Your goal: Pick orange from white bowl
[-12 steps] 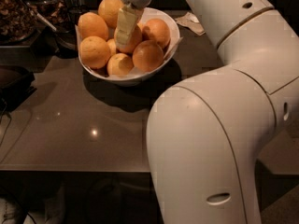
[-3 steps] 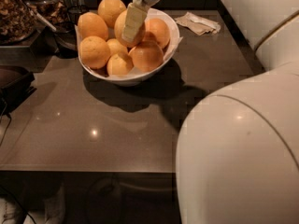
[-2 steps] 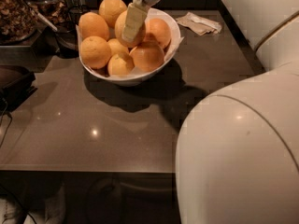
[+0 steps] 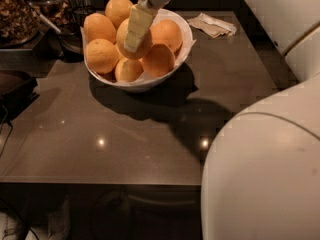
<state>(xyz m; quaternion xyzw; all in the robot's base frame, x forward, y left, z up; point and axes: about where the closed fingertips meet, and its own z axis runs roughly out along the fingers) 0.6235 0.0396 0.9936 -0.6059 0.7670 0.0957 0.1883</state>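
Note:
The white bowl (image 4: pixel 186 32) stands at the back of the dark table and holds several oranges. My gripper (image 4: pixel 134 34) reaches down from the top of the camera view into the middle of the bowl. One pale finger (image 4: pixel 136 26) lies across the front of the central orange (image 4: pixel 145 43); the other finger is hidden behind it. The gripper is shut on this orange, which sits a little above its neighbours. Other oranges lie at the left (image 4: pixel 101 55), the back (image 4: pixel 119 9) and the right (image 4: pixel 167 34).
A crumpled napkin (image 4: pixel 215 25) lies right of the bowl. A dark container of nuts (image 4: pixel 15 14) and a black object (image 4: pixel 12 86) stand at the left. My white arm body (image 4: pixel 265 174) fills the lower right. The table's front edge (image 4: pixel 100 181) runs below.
The gripper has shifted slightly left, and the central orange between its fingers stands a little higher. The arm body has moved right since the earliest frame.

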